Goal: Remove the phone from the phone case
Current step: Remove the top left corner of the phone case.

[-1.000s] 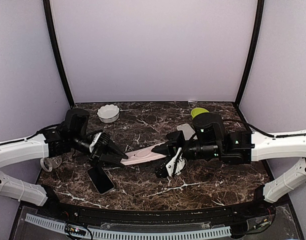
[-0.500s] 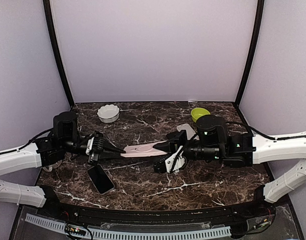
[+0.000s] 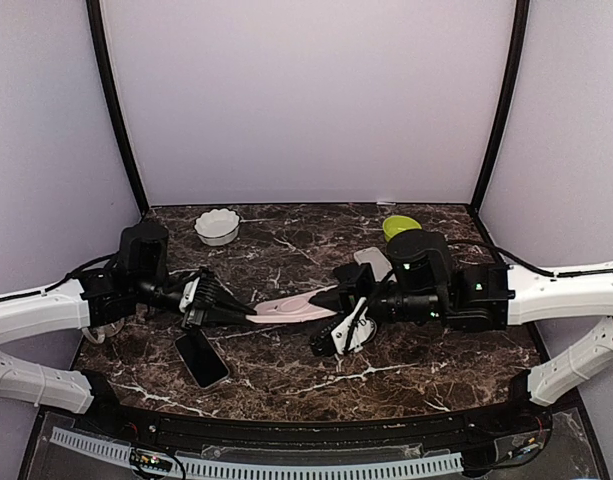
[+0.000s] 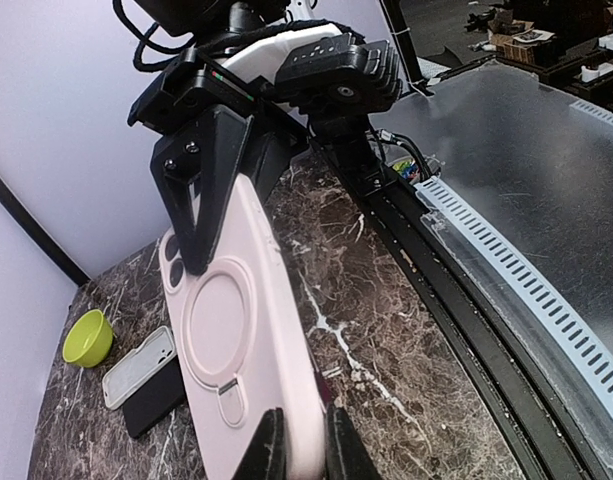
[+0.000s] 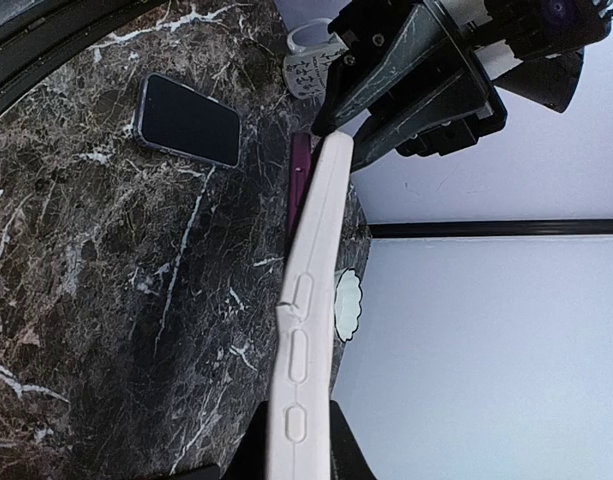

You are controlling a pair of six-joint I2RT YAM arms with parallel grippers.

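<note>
Phone case, pink, is held clear of the dark marble counter, near its middle, spanned between the two arms. The left pincer is pressed together on the case's left end; in the left wrist view its two fingertips pinch the thin lower edge from either side. The right pincer is likewise closed on the opposite end, its dark fingers clamped beside the camera cutout. The case's long axis runs left to right, roughly along the counter's near edge, with the camera end toward the right arm and set slightly farther back. Its back, bearing a ring mark, shows in the left wrist view; the right wrist view shows the side edge with buttons. Whether a phone sits inside cannot be told. A dark phone lies flat on the counter in front of the left pincer, apart from the case.
</note>
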